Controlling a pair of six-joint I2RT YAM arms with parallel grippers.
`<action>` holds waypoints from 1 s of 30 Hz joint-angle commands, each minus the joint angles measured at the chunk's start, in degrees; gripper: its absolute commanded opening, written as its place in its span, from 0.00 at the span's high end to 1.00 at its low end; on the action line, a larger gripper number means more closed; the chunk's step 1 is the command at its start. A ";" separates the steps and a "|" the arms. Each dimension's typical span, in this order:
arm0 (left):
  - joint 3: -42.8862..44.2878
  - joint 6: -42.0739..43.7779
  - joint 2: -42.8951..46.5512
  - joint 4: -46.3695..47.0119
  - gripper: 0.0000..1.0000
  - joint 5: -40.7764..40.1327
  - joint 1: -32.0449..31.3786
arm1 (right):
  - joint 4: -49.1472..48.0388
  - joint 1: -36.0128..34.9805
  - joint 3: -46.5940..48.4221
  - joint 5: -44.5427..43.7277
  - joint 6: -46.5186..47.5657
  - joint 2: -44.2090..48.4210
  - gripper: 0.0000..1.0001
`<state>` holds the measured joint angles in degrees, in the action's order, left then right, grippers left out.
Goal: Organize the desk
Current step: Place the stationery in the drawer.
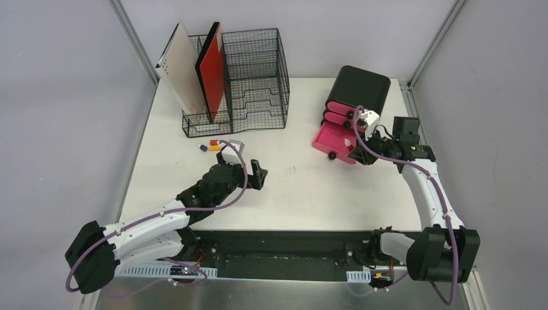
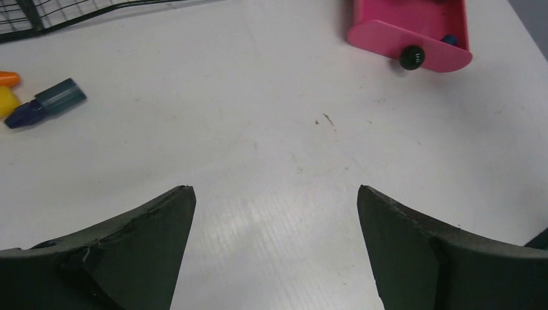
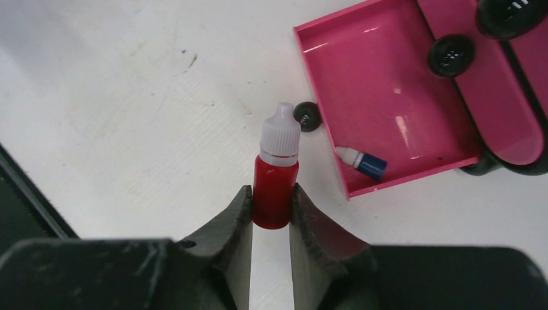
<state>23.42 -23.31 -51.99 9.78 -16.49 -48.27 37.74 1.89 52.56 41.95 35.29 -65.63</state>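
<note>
The white desk (image 1: 310, 194) holds everything. My right gripper (image 3: 271, 190) is shut on a small red bottle (image 3: 276, 174) with a white cap and holds it just beside the open pink drawer (image 3: 388, 97). A small blue bottle (image 3: 363, 163) lies in that drawer. In the top view the right gripper (image 1: 357, 153) is at the drawer's (image 1: 331, 139) near right corner. My left gripper (image 2: 274, 190) is open and empty above bare desk; in the top view it (image 1: 260, 174) sits mid-desk. A blue bottle (image 2: 48, 102) and orange and yellow ones (image 2: 8, 90) lie to its far left.
A black wire-mesh organizer (image 1: 255, 81) with a white board and a red board stands at the back left. A black box (image 1: 358, 90) with pink drawers stands at the back right. The small loose bottles (image 1: 210, 146) lie in front of the organizer.
</note>
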 commanded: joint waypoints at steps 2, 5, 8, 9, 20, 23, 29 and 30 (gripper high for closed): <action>-2.13 2.39 3.63 -4.20 0.01 -6.40 0.23 | -6.64 -3.96 3.33 -12.14 1.12 -3.07 0.98; -3.96 1.24 4.33 -4.09 0.01 -7.41 0.28 | -8.30 -5.71 4.56 -17.26 1.37 -5.33 0.97; -5.45 -0.31 4.33 -3.81 0.01 -8.62 0.21 | -9.25 -6.89 5.62 -20.73 2.17 -7.49 0.95; -5.67 -0.48 4.57 -3.82 0.01 -8.86 0.20 | -9.67 -7.21 5.94 -21.61 2.22 -8.22 0.92; -7.07 -2.51 5.02 -3.37 0.01 -10.86 0.21 | -13.30 -7.92 7.66 -28.76 -1.98 -16.37 0.49; -7.29 -2.95 5.14 -3.37 0.01 -10.93 0.20 | -12.70 -7.96 6.88 -27.46 -2.32 -15.06 0.36; -7.10 -3.30 4.52 -3.54 0.01 -11.41 0.21 | -8.68 -5.80 5.98 -19.08 -1.57 -10.47 0.27; -6.97 -3.36 4.15 -3.54 0.01 -11.42 0.22 | -7.54 -4.97 6.17 -16.76 -1.47 -9.82 0.26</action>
<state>16.43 -25.58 -47.81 4.69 -25.87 -48.27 27.66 -5.15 57.32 17.47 33.82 -80.42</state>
